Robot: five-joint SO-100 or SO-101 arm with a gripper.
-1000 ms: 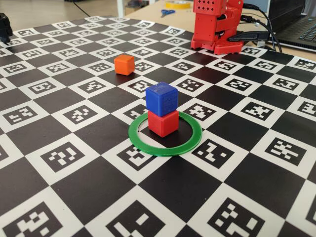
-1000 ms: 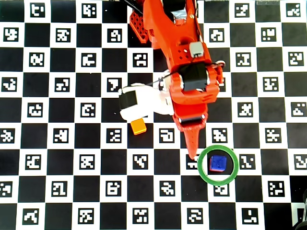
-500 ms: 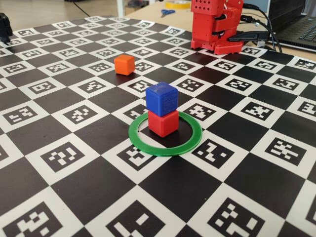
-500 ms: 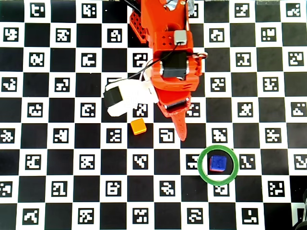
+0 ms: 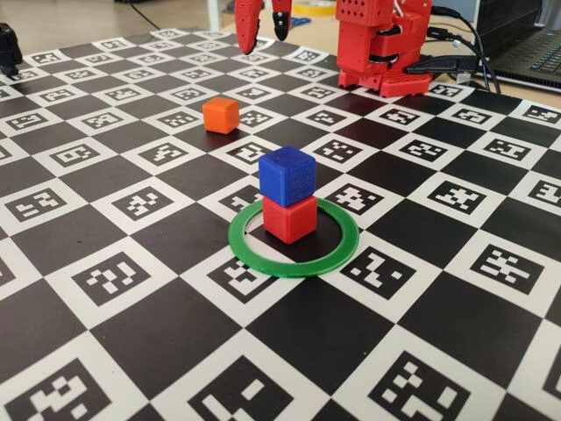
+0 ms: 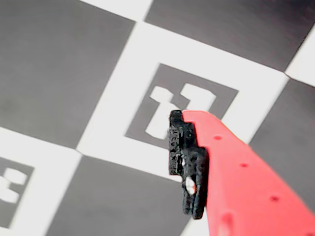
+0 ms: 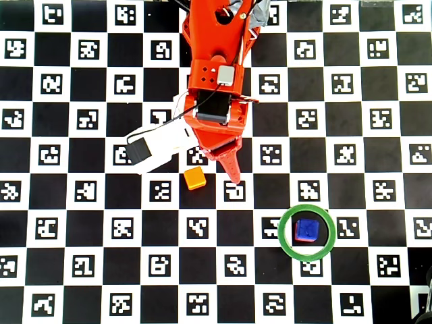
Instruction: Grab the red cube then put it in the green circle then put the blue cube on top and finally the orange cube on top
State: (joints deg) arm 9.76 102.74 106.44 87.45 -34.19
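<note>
Pincer (image 5: 263, 33) hangs above the board, fingers apart, gripping nothing. Orange cube (image 7: 195, 178) sits just beside its tip; the blue cube (image 5: 287, 175) on the red cube (image 5: 289, 218) stands well away.

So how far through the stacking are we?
Two of three placements look done: the small matte red cube sits inside the flat green ring, with the small matte blue cube on top of it. The gripper is empty and open, up above the board near the small matte orange cube, which is on the checkerboard, untouched. Left: grasp the orange cube and set it on the blue one.
</note>
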